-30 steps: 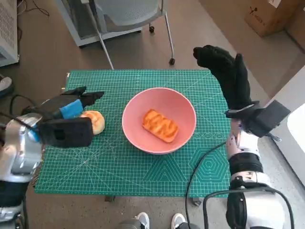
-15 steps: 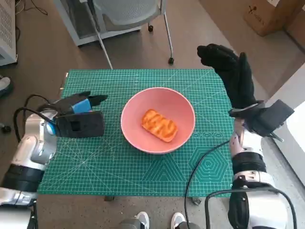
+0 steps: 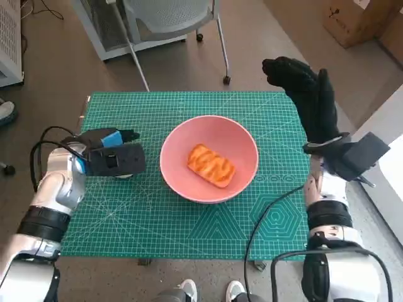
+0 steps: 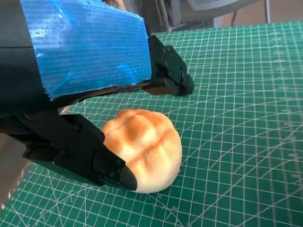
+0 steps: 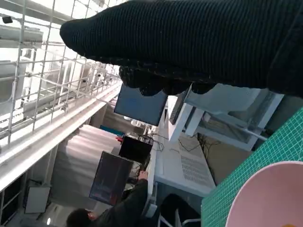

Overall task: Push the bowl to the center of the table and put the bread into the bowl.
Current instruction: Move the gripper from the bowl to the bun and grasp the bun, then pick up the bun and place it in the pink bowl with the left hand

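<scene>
The pink bowl stands at the middle of the green mat, and its rim also shows in the right wrist view. An orange-glazed piece of bread lies inside it. A round pale bun sits on the mat left of the bowl, almost hidden under my left hand in the head view. That hand hangs low over the bun with its fingers spread past the far side and one lower finger touching the near side. My gloved right hand is raised over the table's far right corner, empty, fingers stretched.
The green cutting mat covers the small table. A black cable crosses its near right part. A wheeled chair stands behind the table and a cardboard box at the far right. A person sits at monitors in the background.
My left hand has come down and drawn in over the bun, which now hardly shows in the head view. The right hand has barely moved. Bowl and glazed bread stay put.
</scene>
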Motion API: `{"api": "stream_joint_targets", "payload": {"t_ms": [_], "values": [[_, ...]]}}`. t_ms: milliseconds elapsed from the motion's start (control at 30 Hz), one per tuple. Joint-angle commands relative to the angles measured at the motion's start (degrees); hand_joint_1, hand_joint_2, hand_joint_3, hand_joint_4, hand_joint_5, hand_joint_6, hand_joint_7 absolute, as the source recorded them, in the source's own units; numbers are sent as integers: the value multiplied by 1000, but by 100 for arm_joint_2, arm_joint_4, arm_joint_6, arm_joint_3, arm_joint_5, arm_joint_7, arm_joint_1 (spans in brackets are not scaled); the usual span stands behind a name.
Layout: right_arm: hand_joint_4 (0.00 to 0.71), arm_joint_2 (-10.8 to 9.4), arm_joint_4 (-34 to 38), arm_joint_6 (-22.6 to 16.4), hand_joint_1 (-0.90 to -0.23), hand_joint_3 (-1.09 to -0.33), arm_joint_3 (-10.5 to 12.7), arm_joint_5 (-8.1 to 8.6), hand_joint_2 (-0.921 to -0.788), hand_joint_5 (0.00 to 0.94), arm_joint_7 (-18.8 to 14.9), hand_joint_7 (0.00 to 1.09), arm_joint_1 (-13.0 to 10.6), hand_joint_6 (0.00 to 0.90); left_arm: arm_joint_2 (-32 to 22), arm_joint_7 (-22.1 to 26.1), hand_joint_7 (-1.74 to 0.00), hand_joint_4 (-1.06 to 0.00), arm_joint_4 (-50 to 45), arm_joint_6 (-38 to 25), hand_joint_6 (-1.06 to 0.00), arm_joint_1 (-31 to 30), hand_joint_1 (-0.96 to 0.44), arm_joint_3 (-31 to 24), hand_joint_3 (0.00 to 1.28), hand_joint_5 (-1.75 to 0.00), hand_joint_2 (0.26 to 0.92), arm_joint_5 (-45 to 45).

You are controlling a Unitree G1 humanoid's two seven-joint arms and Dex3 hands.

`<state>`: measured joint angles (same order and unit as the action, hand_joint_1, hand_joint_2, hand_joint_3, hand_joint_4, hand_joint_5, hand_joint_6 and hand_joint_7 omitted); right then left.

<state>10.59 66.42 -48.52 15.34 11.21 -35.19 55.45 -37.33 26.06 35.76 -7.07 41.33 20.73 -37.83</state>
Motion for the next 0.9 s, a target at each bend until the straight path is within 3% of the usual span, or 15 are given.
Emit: {"api": "stream_joint_targets", "payload": {"t_ms": [33,67,100,133,233,500,900], "values": [[182,-26,51,40,-629,-641,-8,35,-921,0,-13,0,-82,324,70,-126,-118,-730,317,106,-728,133,93,160,64,-392,891,-119],[182,-26,55,38,-628,-641,-6,35,-921,0,-13,0,-84,324,59,-135,-164,-663,361,145,-744,145,187,194,110,-742,902,-134],[182,-27,58,35,-626,-641,-6,33,-921,0,-11,0,-84,323,50,-144,-365,-652,399,176,-698,157,150,220,120,-864,906,-142],[182,-29,61,32,-622,-641,-8,30,-921,0,-7,0,-83,323,44,-152,-773,-617,427,199,-594,169,77,236,152,-1118,913,-142],[182,-33,57,22,-616,-641,-4,32,-921,0,3,0,-91,322,-18,-119,-1002,-575,449,272,-584,198,26,299,153,-1314,918,-174],[182,-49,52,46,-614,-640,29,79,-921,0,-42,0,-118,322,-169,9,-967,-525,294,341,-697,191,2,310,120,-1450,920,-158],[183,-97,5,37,-639,-638,24,101,-921,0,-46,0,-172,323,-376,198,-988,-562,-394,194,-693,47,1,85,115,-1406,914,-18]]}}
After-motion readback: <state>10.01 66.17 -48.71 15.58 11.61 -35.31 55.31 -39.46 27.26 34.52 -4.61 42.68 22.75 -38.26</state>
